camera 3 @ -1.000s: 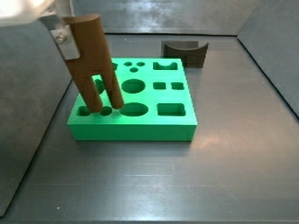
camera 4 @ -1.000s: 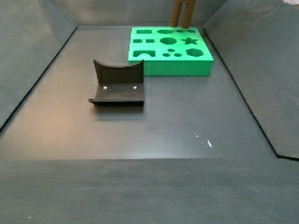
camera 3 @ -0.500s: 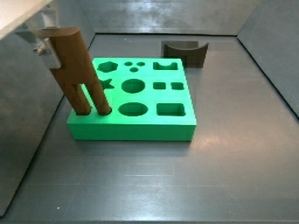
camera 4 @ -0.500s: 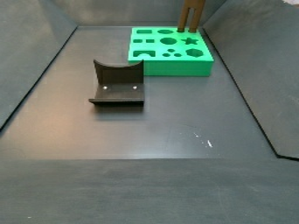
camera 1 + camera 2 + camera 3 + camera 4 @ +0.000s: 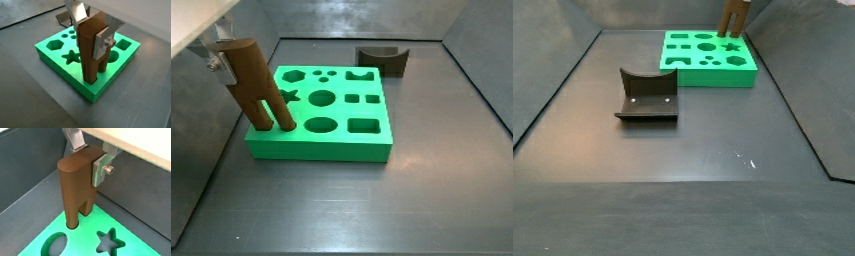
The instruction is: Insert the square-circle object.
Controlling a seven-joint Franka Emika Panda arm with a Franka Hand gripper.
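- While the gripper (image 5: 90, 27) is up over one edge of the green board (image 5: 325, 140), its silver fingers (image 5: 101, 170) are clamped on the top of a tall brown two-pronged post (image 5: 255, 85), so the jaws are closed on that, the task piece.
- That post hangs upright with its two prongs right at the board's top surface, close to the star-shaped hole (image 5: 110, 240) and a round hole (image 5: 57, 244). Can't tell whether the prongs touch the board or sit just above it.
- As for the square-circle object (image 5: 382, 59), it's the brown post held in the jaws, with its prongs at the board's holes.
- In a side view there's also a dark block (image 5: 647, 95) with the curved scoop facing up, lying out in the open with nothing touching it.
- Both side views show the board's shaped holes uncovered, apart from the two at the prongs.
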